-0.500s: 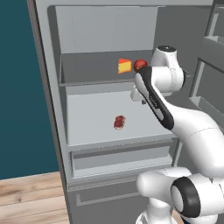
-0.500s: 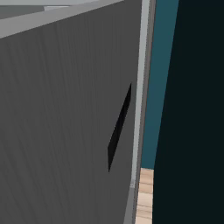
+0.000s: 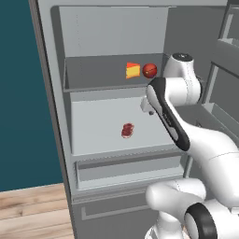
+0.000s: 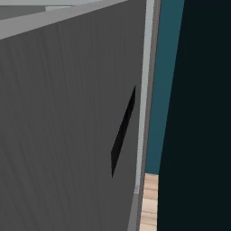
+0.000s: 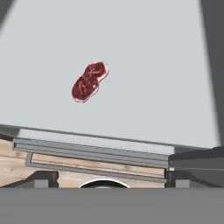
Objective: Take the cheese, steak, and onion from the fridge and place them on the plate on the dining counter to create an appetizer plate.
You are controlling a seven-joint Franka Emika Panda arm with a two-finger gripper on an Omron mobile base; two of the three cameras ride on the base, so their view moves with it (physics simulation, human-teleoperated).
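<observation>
The fridge stands open. On its upper shelf the yellow-orange cheese lies just left of the dark-red onion. The steak lies flat on the pale middle shelf, and the hand view looks down on the steak from above. My gripper is open over the front part of that shelf, above the steak and a little to its right, holding nothing. Its dark fingertips stand wide apart. In the left base view the hand is mostly hidden behind my forearm.
A drawer front sits below the middle shelf. The open door's shelf bins are close on my arm's right. The right base view faces the grey door outside with its dark handle slot. Wooden floor lies lower left.
My arm has shifted only slightly inside the fridge. The cheese, onion and steak lie where they were.
</observation>
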